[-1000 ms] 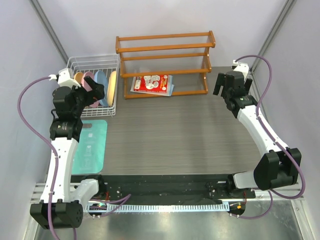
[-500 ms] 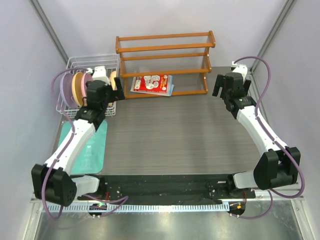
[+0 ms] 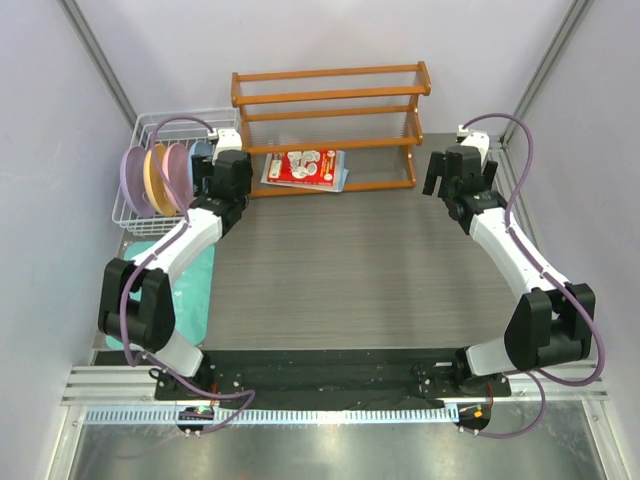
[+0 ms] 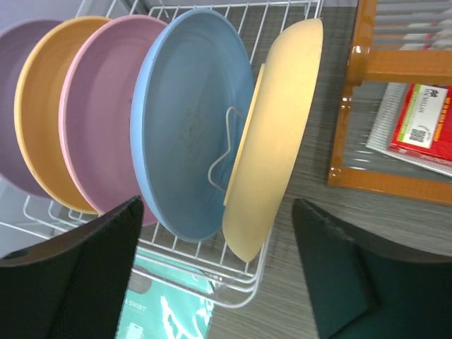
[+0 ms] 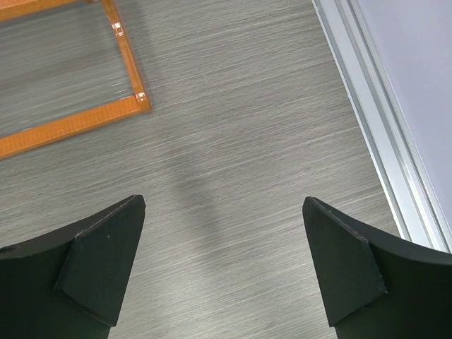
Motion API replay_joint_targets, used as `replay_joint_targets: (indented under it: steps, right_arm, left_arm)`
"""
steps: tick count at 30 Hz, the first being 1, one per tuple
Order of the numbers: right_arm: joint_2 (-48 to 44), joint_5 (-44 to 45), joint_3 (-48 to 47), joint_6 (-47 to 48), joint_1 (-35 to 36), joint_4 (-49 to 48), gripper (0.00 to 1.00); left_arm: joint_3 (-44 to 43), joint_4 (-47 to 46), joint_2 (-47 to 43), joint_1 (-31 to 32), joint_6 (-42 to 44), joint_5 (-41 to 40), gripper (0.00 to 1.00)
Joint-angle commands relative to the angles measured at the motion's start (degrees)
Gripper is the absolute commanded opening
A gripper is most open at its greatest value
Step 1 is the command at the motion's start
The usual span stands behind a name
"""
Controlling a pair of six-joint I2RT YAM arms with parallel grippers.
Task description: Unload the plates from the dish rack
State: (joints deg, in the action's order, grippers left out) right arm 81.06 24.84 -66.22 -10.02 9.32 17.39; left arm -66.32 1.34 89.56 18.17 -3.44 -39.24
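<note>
The white wire dish rack (image 3: 136,213) stands at the back left with the plates upright in a row. From the left they are lavender (image 4: 18,106), yellow-orange (image 4: 39,120), pink (image 4: 99,120), light blue (image 4: 191,127) and a second yellow-orange plate (image 4: 279,134) at the right end. My left gripper (image 4: 217,212) is open and empty, hovering at the rack's right end with its jaws on either side of the blue and yellow plates, not touching them. In the top view it (image 3: 212,172) hides that yellow plate and part of the blue one. My right gripper (image 5: 224,205) is open and empty above bare table at the back right (image 3: 455,175).
A brown wooden shelf (image 3: 330,100) stands just right of the rack, with a red packet (image 3: 305,167) under it. A teal packet (image 3: 185,290) lies in front of the rack. The table's metal edge rail (image 5: 367,92) runs close to my right gripper.
My left arm has come down toward the rack's right end, so the gripper now faces the blue and yellow plates. The right arm has barely moved.
</note>
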Motion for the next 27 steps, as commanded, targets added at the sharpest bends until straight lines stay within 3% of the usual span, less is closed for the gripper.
replay_joint_targets:
  steps: [1, 3, 7, 11, 13, 14, 19, 20, 27]
  right_arm:
    - [0.9, 0.7, -0.7, 0.8, 0.3, -2.1, 1.0]
    - [1.5, 0.5, -0.8, 0.9, 0.3, -2.0, 1.0]
    - [2.2, 0.6, -1.0, 1.0, 0.2, -2.1, 1.0]
    - [2.6, 1.0, -1.1, 1.3, 0.2, -2.1, 1.0]
    - [2.9, 1.4, -1.2, 1.5, 0.2, -2.0, 1.0]
    - [3.0, 1.4, -1.2, 1.5, 0.3, -2.0, 1.0]
    - [3.8, 1.4, -1.5, 1.7, 0.3, -2.1, 1.0]
    - [3.8, 1.4, -1.5, 1.6, 0.2, -1.9, 1.0]
    - [4.2, 0.6, -1.5, 1.4, 0.2, -1.7, 1.0]
  left_arm:
    - [-2.7, -7.5, 2.4, 0.6, 3.2, -5.2, 0.81]
    - [-3.6, -7.9, 3.5, 0.6, 3.2, -5.7, 0.75]
    - [-5.1, -8.9, 6.5, 0.8, 6.2, -7.3, 0.54]
    - [-5.9, -10.0, 9.8, 0.9, 7.0, -8.7, 0.47]
    - [-6.8, -9.4, 10.9, 1.1, 7.1, -9.2, 0.36]
    - [-6.8, -9.4, 11.2, 1.2, 7.4, -9.8, 0.24]
    - [-6.3, -10.0, 11.3, 2.0, 8.6, -13.4, 0.08]
    - [-5.6, -12.0, 10.9, 2.3, 9.1, -14.2, 0.0]
    - [-2.4, -25.7, 7.5, 7.2, 22.4, -23.7, 0.0]
